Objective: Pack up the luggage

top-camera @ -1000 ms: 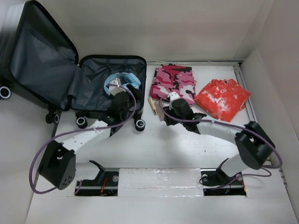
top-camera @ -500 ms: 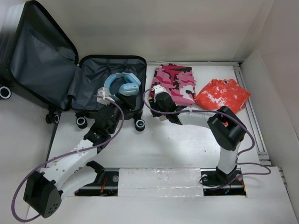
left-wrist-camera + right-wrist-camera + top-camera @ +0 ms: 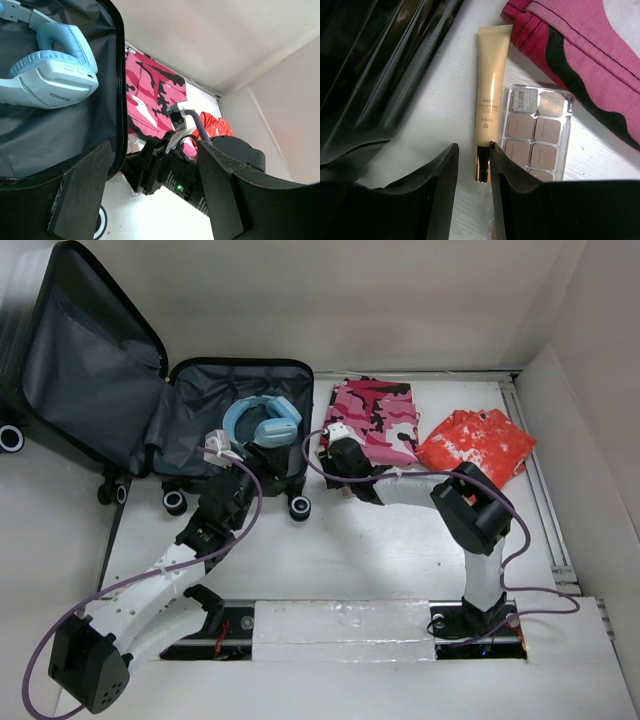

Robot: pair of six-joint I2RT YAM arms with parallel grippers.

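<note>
Top external view: the luggage (image 3: 185, 435) lies open at the table's far left, lid propped leftward, long axis running near to far, wheels toward the arms. Its shell looks stiff and slick, so the rim is probably the best hold. The left gripper (image 3: 152, 150) gapes empty. The right gripper (image 3: 472, 150) straddles a tube (image 3: 490, 85), jaws not yet pinching.

Blue headphones (image 3: 262, 420): upper left of centre. Pink camouflage cloth (image 3: 378, 418): upper centre. Orange cloth (image 3: 475, 450): to its right. Beige tube (image 3: 490, 95) lies just beside the eyeshadow palette (image 3: 536, 132).
</note>
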